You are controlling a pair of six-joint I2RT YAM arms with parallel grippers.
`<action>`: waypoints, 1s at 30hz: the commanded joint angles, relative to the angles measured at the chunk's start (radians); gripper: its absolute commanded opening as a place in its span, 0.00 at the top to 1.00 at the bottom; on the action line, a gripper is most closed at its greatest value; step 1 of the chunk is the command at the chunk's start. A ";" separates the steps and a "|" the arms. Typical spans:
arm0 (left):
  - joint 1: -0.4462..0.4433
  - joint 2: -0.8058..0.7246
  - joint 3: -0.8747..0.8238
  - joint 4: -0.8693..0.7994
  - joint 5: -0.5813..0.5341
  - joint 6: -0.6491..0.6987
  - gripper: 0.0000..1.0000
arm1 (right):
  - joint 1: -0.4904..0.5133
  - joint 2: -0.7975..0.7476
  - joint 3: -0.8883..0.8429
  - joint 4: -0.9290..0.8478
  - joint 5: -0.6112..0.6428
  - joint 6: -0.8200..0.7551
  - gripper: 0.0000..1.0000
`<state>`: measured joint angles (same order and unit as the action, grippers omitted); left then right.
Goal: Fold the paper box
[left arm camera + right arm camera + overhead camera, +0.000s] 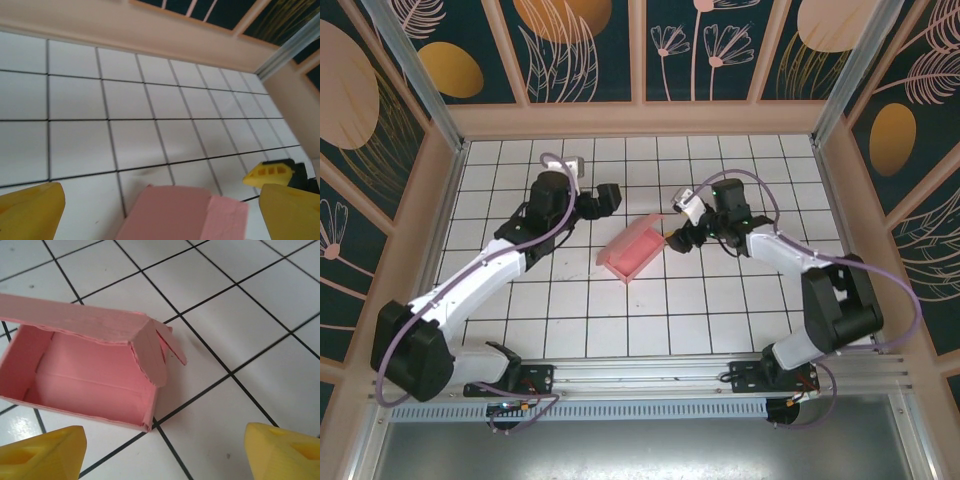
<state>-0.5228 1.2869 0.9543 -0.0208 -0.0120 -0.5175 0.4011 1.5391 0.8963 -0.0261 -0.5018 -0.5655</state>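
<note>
The paper box [632, 248] is made of thin pink card with a matte face and slightly rough cut edges. It is standing as a low open tray, with a long lid [80, 320] leaning tilted over it and a small flap [172, 346] sticking out at one end. It is lying near the middle of the table [720, 310], which is covered with glossy white square tiles and dark grid lines. Pale wooden walls [640, 118] are closing the table in, and above them are dark panels [585, 45] with drawings of plants.

Both arms are reaching forward from the near edge and bending toward the box. The left gripper [605, 200] is hanging just behind the box, with its jaws spread wide and holding nothing. The right gripper [678, 238] is low beside the right end of the box; its yellow fingers [42, 452] are also apart and not touching the card.
</note>
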 commanded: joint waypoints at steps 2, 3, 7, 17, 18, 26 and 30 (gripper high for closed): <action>0.004 -0.043 -0.045 -0.054 -0.095 0.035 0.01 | 0.007 0.087 0.091 0.015 -0.074 -0.101 0.23; 0.003 -0.050 -0.052 -0.057 -0.095 0.033 0.01 | 0.007 0.111 0.110 0.008 -0.087 -0.110 0.26; 0.003 -0.070 -0.070 -0.056 -0.106 0.021 0.01 | 0.007 0.183 0.186 -0.036 -0.128 -0.156 0.34; 0.003 -0.076 -0.089 -0.070 -0.094 0.028 0.01 | 0.009 0.267 0.278 -0.179 -0.192 -0.248 0.66; 0.003 -0.067 -0.087 -0.071 -0.087 0.031 0.01 | 0.009 0.270 0.280 -0.179 -0.196 -0.247 0.66; 0.003 -0.019 -0.078 -0.072 -0.071 0.030 0.01 | 0.009 0.259 0.276 -0.161 -0.237 -0.250 0.68; 0.004 -0.002 -0.071 -0.066 -0.027 0.037 0.01 | 0.010 0.261 0.280 -0.151 -0.250 -0.242 0.68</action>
<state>-0.5228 1.2736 0.8719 -0.0830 -0.0742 -0.4999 0.4019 1.8004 1.1454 -0.1738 -0.7094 -0.7971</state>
